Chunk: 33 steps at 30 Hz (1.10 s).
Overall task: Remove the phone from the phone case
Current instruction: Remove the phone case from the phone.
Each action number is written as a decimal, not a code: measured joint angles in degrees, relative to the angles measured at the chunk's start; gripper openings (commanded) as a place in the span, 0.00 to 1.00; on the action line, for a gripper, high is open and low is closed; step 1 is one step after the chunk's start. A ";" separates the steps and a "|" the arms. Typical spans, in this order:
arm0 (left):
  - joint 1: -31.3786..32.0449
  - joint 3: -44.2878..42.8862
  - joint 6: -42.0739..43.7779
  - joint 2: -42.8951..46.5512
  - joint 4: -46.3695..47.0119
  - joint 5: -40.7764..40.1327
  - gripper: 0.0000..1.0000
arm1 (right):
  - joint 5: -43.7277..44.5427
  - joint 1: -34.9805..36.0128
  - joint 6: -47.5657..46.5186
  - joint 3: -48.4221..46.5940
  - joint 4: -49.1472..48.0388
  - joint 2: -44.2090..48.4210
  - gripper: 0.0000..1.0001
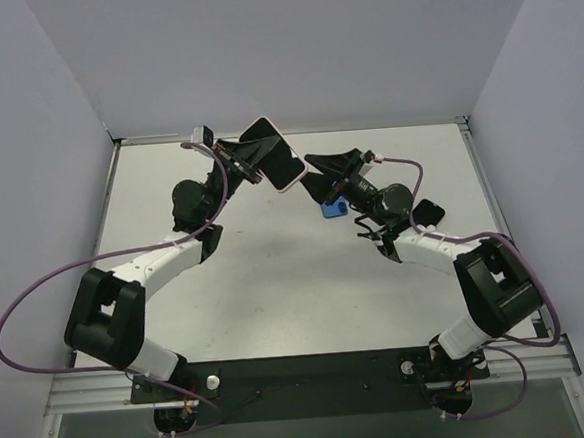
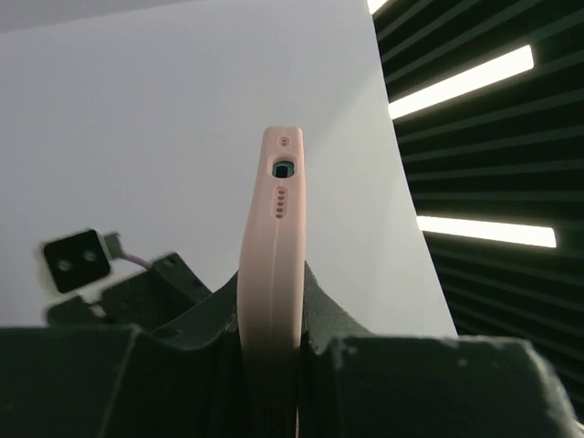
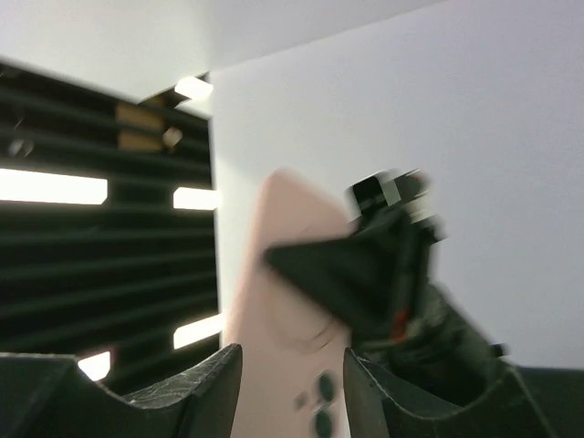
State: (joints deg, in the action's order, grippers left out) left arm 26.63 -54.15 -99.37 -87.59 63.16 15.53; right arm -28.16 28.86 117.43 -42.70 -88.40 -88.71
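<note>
**Phone held aloft in case, drop risk at peel**

The left gripper [image 1: 251, 160] is clamped on the pink case [image 2: 271, 265], pinching it by its faces. The phone [image 1: 273, 152] is inside, screen up in the top view, raised well above the table [image 1: 276, 280] near the far edge. The right gripper [image 3: 292, 358] has its jaws apart, just beside the case back and not gripping it.

Risks:
- The left pinch squeezes phone and case together, so a pull may drag both out and drop them.
- The right fingers could slide off the smooth case lip, since the wrist view is blurred and aim is uncertain.
- A freed phone falls far onto a hard top.

The table is plain white and matte, with a blue block [image 1: 333, 209] under the right arm. The room has bare pale walls [image 1: 290, 49].
</note>
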 measured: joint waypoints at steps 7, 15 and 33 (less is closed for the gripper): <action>3.34 3.72 -3.56 4.68 5.29 13.66 0.00 | -7.63 -10.01 -3.04 10.64 12.98 1.40 0.47; 7.17 3.15 11.10 6.10 -10.73 30.95 0.00 | -15.15 -15.34 -25.11 5.38 37.88 16.85 0.51; 8.66 3.15 20.09 -0.83 -20.63 37.29 0.00 | -26.05 -14.88 -51.87 -6.88 66.95 20.33 0.43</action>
State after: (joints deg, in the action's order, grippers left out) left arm 35.29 -51.00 -79.29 -88.42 42.52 52.82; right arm -54.22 13.98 65.56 -49.58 -21.45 -68.38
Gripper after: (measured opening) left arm 0.237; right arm 0.520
